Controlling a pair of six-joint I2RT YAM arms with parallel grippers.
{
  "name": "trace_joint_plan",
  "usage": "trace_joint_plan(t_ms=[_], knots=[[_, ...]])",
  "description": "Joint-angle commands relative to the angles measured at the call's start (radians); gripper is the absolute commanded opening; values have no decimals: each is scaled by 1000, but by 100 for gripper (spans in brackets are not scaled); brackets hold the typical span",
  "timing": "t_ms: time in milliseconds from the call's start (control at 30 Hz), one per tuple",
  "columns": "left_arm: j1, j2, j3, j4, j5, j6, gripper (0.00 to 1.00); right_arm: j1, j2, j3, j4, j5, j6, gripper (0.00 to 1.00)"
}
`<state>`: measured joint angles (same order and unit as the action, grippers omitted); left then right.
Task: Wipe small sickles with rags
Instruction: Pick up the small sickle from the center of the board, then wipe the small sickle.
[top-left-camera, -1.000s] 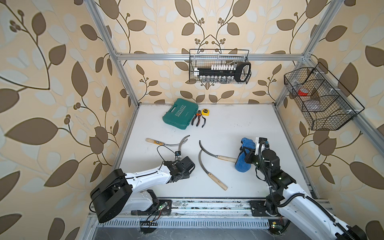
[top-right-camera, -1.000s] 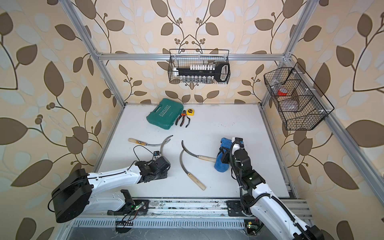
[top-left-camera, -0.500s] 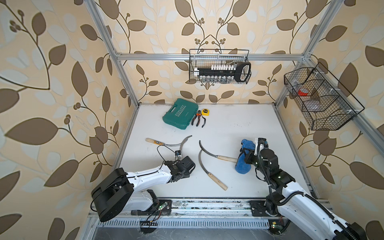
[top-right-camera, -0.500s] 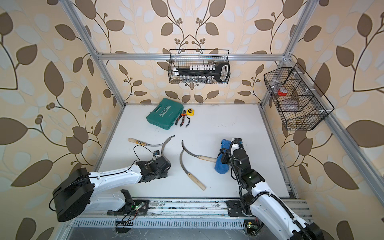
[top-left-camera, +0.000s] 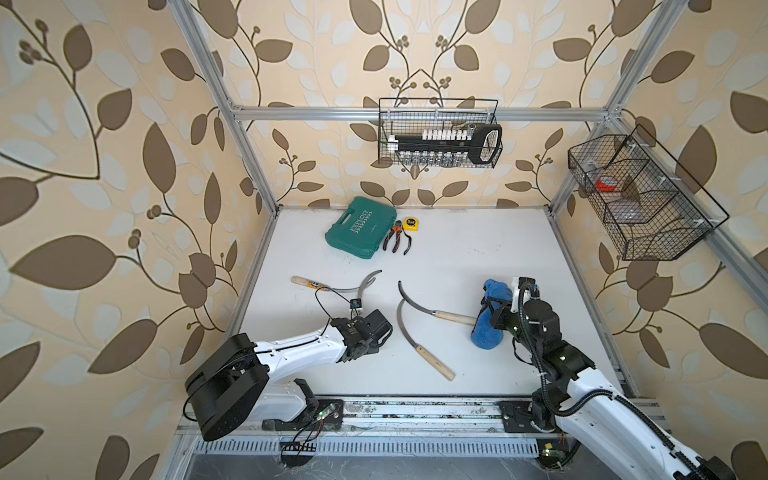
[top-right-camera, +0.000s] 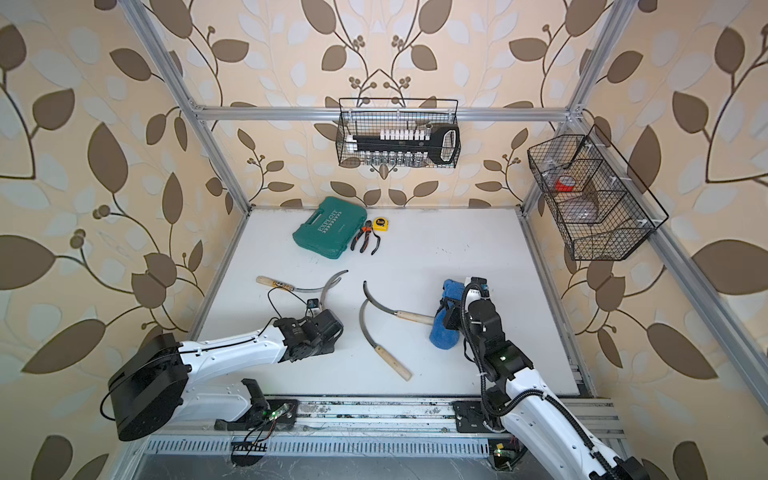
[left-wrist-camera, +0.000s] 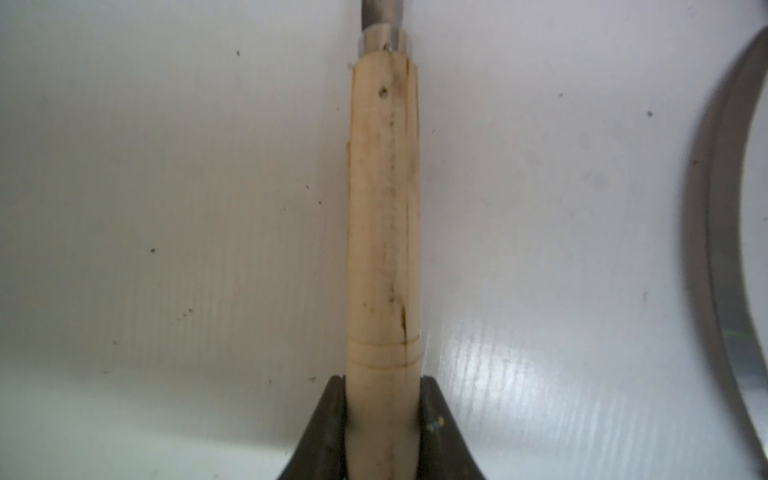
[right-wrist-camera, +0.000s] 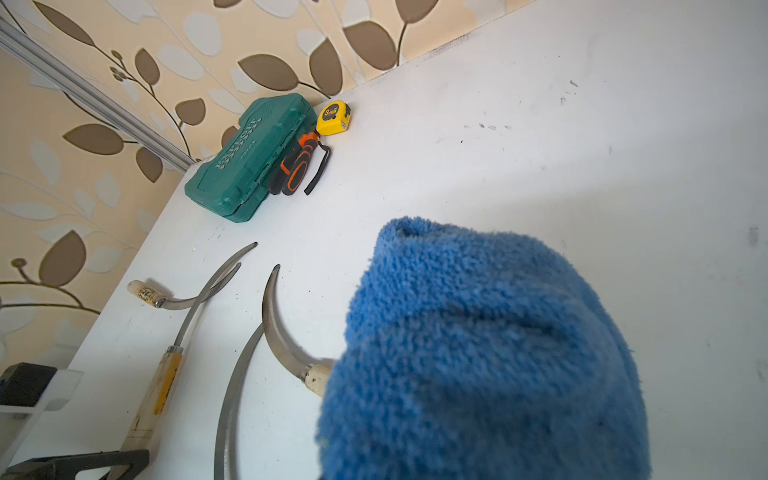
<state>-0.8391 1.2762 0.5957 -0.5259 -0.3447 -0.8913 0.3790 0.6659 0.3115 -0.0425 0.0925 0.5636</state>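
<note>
In the left wrist view my left gripper (left-wrist-camera: 383, 388) is shut on the pale wooden handle (left-wrist-camera: 384, 216) of a small sickle lying on the white table. In both top views its grey blade (top-left-camera: 366, 283) (top-right-camera: 328, 286) curves away from the gripper (top-left-camera: 370, 332) and crosses a second sickle (top-left-camera: 305, 282). Two more sickles lie mid-table, one toward the front (top-left-camera: 432, 362), the other (top-left-camera: 451, 317) with its handle end under the blue rag (top-left-camera: 486, 328) (right-wrist-camera: 478, 353). My right gripper (top-left-camera: 500, 316) is shut on that rag, which hides its fingers in the right wrist view.
A teal tool case (top-left-camera: 359, 227), orange-handled pliers (top-left-camera: 397, 240) and a yellow tape measure (top-left-camera: 410, 224) sit at the back of the table. Wire baskets hang on the back wall (top-left-camera: 438, 135) and the right wall (top-left-camera: 640, 199). Aluminium frame posts edge the table.
My left jaws have closed in on the sickle handle. Both arms stay almost where they were; the right wrist with the rag shifted only slightly.
</note>
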Motion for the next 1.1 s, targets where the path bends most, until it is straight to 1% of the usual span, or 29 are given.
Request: trace_joint_plan(t_ms=[0,67,167,300,367,467,533,633,700,800,833,900,1000,1067], knots=[[-8,-54,103,-103,-86,53,8,-3,6,44,-5,-24,15,0],[-8,-74,139,-111,-101,102,7,-3,12,52,-10,-40,14,0],[-8,-90,194,-81,-99,207,6,-3,16,75,-24,-70,19,0],[-8,-51,253,57,-88,399,6,0,9,122,-40,-106,35,0],[-8,9,289,126,-72,491,4,6,9,151,-54,-114,40,0],[-6,151,365,225,-32,626,0,15,9,197,-71,-115,40,0],[-5,270,436,259,-8,701,0,15,20,229,-75,-111,30,0],[6,382,515,299,65,790,0,16,61,285,-61,-119,5,0],[23,432,561,303,127,821,0,15,117,327,-37,-135,-4,0],[57,486,624,269,219,855,0,10,240,417,-16,-147,-32,0],[65,496,636,260,242,862,0,1,286,451,-9,-170,-44,0],[67,506,642,267,278,889,0,-12,365,501,10,-222,-62,0],[67,547,677,261,334,920,0,-15,443,537,39,-258,-84,0],[66,591,711,239,329,935,0,-15,469,533,68,-278,-99,0]])
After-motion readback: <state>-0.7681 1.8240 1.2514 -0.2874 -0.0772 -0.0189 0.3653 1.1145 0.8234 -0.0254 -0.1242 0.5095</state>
